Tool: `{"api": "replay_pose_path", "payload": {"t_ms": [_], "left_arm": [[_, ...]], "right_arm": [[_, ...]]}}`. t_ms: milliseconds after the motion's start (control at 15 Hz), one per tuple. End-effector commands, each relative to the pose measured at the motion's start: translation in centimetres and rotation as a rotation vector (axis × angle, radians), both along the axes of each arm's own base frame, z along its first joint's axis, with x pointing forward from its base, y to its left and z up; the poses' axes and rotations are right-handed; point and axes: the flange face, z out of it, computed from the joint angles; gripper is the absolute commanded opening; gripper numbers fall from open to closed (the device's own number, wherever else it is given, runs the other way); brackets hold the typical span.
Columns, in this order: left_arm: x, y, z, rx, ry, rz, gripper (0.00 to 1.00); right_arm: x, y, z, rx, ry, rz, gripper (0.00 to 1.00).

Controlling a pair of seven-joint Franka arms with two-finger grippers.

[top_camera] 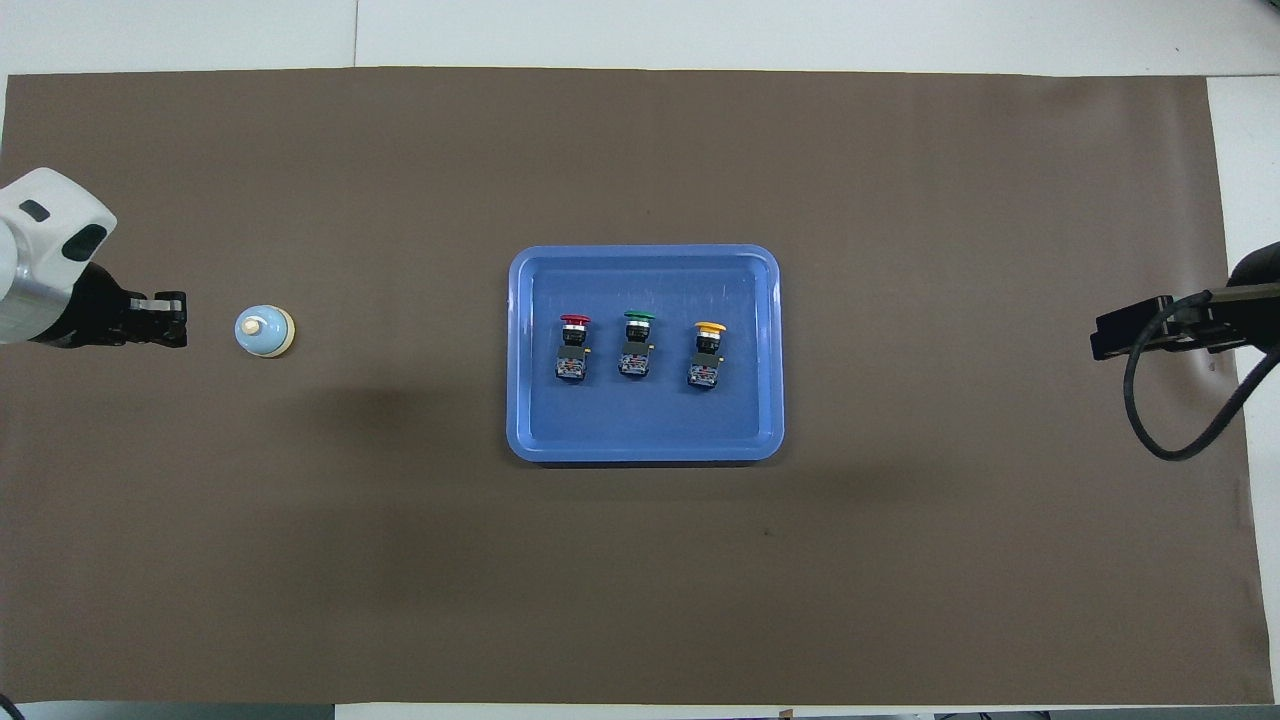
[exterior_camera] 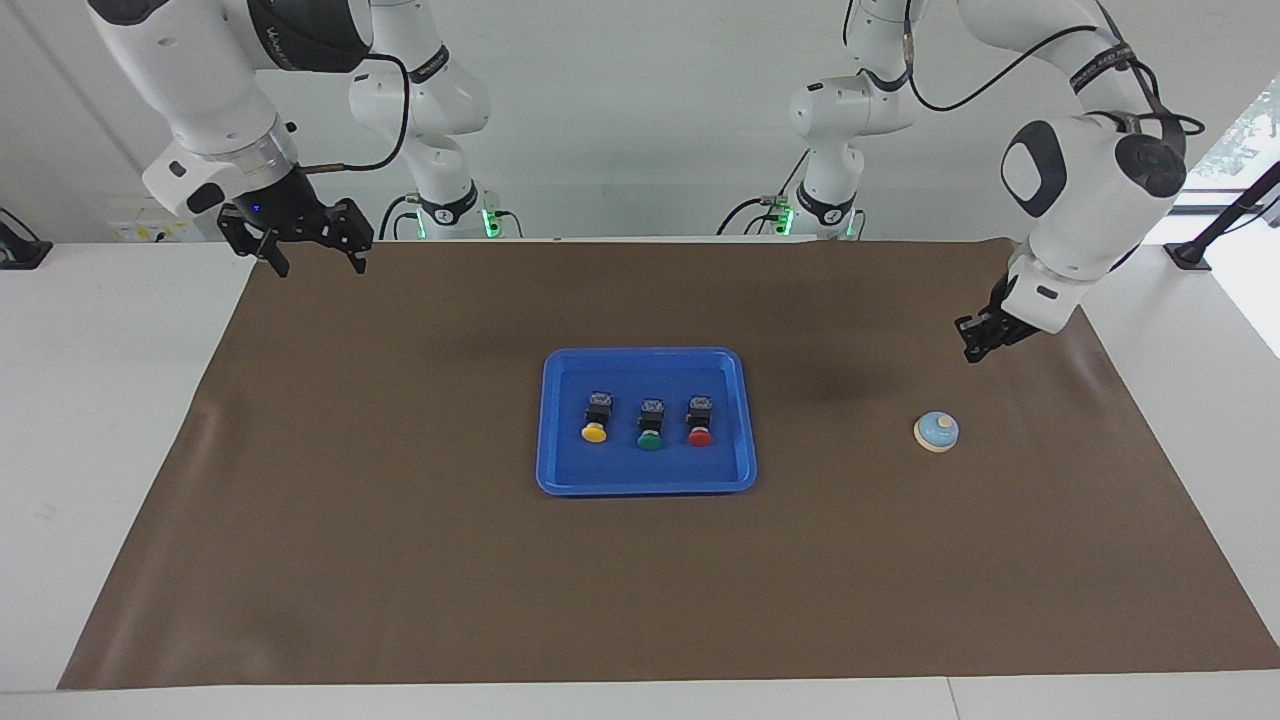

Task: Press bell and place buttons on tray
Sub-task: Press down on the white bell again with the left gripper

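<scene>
1. The right end effector (exterior_camera: 318, 262) hangs open over the brown-covered worktop (exterior_camera: 400, 560), at the corner near the right arm's base, waiting.
2. The shallow bright-blue plastic tray (exterior_camera: 640, 372) sits mid-worktop and carries the yellow-capped button (exterior_camera: 595, 420), green-capped button (exterior_camera: 650, 427) and red-capped button (exterior_camera: 700, 422), apart in a row. They look light and rigid; the black blocky bodies offer flat sides to grip, while the round caps would likely slip.
3. The small light-blue bell (exterior_camera: 937, 431) stands toward the left arm's end. It probably slides easily, so press straight down on the cream knob.
4. The left end effector (exterior_camera: 975, 340) hangs near the bell; open or closed, I cannot tell.
5. No writing is readable.
</scene>
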Motion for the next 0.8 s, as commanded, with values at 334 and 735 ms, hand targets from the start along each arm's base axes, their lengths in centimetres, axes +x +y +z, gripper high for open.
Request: {"api": "replay_pose_path", "payload": {"t_ms": [334,735], "left_arm": [[0.2,0.5,-7.1,0.007,-0.066,0.011,0.0],[0.4,0.6,-11.4,0.003,-0.083,0.014,0.0]], "right_arm": [[-0.7,0.1,-0.1,-0.012,0.024,-0.039,1.0],[-0.7,0.2,-0.1,-0.015,0.024,-0.086,1.0]]}}
